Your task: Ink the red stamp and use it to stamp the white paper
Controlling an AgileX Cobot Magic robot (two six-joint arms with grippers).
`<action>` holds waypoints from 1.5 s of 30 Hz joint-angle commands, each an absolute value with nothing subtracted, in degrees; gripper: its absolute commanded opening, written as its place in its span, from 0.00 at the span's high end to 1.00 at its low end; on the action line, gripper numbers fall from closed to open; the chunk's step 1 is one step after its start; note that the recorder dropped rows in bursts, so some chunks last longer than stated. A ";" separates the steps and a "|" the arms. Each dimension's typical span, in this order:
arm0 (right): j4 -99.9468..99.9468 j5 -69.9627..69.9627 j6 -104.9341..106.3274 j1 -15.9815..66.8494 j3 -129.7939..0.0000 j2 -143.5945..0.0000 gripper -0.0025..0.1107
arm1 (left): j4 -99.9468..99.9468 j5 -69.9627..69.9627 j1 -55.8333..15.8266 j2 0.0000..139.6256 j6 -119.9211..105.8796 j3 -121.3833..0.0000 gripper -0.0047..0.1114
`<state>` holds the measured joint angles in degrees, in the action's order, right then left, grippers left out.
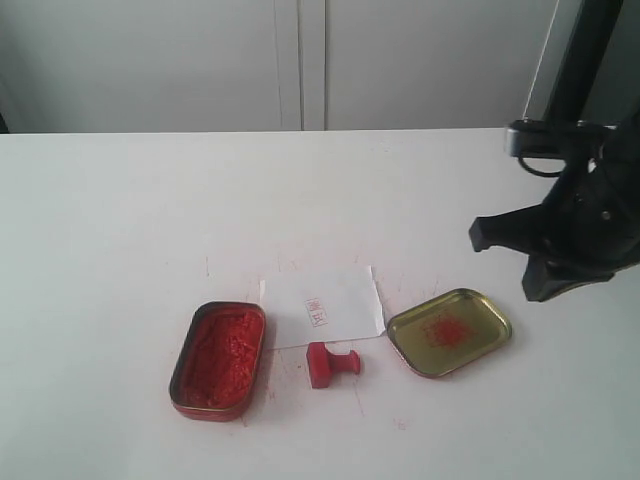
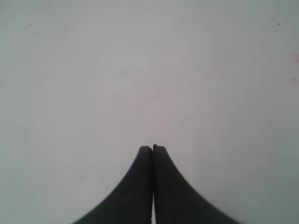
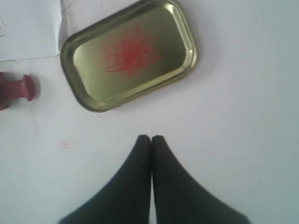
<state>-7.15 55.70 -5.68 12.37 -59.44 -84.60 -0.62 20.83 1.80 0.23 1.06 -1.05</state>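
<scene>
Both closed, empty, left gripper [image 2: 152, 148], right gripper [image 3: 151, 138], red stamp [image 1: 331, 364] lying beside white paper [image 1: 325, 305], perhaps touching.

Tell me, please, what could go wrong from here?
The stamp lies on its side close to the edge of the paper; a nudge might roll it and smear the sheet near the print. The right gripper, shut, hangs near the ink-smeared lid; a careless move could knock it or pick up red. The ink tin stands open, so a low sweep could drag paste out of it.
</scene>
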 commanded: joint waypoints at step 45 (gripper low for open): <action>-1.23 53.79 0.00 -2.76 -47.92 -55.16 0.98 | -0.45 20.82 1.36 0.00 1.23 -0.62 0.96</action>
